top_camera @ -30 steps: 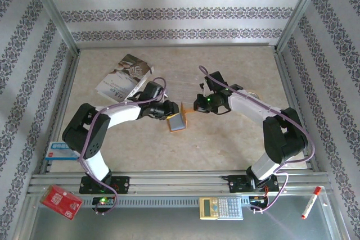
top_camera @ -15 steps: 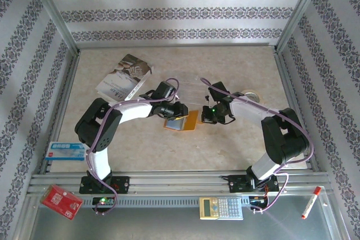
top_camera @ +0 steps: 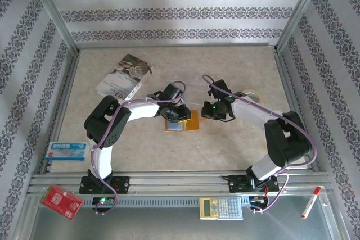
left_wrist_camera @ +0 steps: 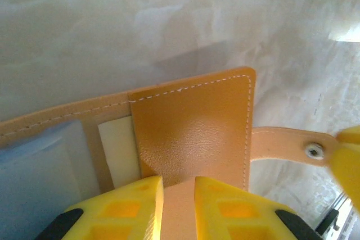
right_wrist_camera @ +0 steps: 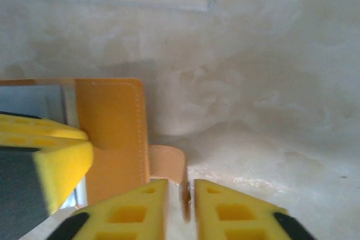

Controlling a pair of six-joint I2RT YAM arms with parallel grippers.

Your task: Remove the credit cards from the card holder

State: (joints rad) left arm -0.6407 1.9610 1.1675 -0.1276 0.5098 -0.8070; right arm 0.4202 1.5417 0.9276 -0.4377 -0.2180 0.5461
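Now the left tool (left_wrist_camera: 179,181) is closing on the card holder (left_wrist_camera: 191,127) while the right tool (right_wrist_camera: 181,184) stands slightly apart astride its strap (right_wrist_camera: 167,164).

The small orange grained bifold card holder (left_wrist_camera: 191,133) has white stitching along its edge. Between the yellow foam fingers (left_wrist_camera: 126,206) of the left gripper (left_wrist_camera: 179,186) it shows a paler tan. Left of those fingers lie a cream flat plastic card (left_wrist_camera: 118,153) and blue-grey clear pocket lining (left_wrist_camera: 39,167). To their right, a pale tan strap (left_wrist_camera: 281,145) bears a silver snap (left_wrist_camera: 313,150). The right gripper (right_wrist_camera: 181,192) has yellow fingers (right_wrist_camera: 129,212) with orange recesses. The flat tabletop (right_wrist_camera: 270,82) beyond them is marbled beige.
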